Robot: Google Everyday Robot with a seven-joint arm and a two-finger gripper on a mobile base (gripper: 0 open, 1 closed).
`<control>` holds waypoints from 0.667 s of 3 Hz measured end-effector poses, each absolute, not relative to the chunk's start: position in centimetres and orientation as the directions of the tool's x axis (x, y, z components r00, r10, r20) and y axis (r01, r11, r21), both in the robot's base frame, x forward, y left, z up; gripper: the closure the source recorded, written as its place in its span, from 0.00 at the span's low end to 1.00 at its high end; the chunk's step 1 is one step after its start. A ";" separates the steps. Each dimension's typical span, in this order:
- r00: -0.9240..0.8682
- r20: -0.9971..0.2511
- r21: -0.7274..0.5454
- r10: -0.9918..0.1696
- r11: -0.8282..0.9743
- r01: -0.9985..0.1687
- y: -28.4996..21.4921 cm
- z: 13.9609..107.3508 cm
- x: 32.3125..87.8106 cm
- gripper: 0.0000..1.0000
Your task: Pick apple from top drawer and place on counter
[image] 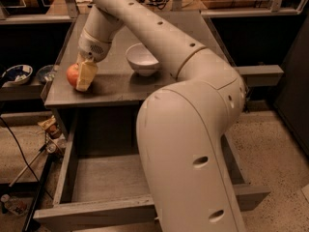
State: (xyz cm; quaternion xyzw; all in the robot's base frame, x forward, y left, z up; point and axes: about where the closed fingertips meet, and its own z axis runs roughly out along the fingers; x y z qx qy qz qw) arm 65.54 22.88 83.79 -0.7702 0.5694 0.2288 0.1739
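The apple [71, 74], red with yellowish patches, rests on the left front part of the grey counter [120, 88]. My gripper [78, 80] reaches down from the arm at the counter's left side and is shut on the apple, with one pale finger [87, 75] against its right side and the other hidden behind the fruit. The top drawer [96, 214] is pulled open below the counter, and the part of its floor that shows holds nothing. My arm's big elbow link [188, 158] covers the drawer's right half.
A white bowl [142, 59] stands on the counter, right of the apple. A blue-patterned bowl [17, 74] sits on a low shelf to the left. Cables and small clutter [50, 129] lie on the floor left of the cabinet.
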 end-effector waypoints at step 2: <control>0.247 -0.551 -0.007 -0.797 -0.291 -0.957 22.9 83.8 65.5 0.00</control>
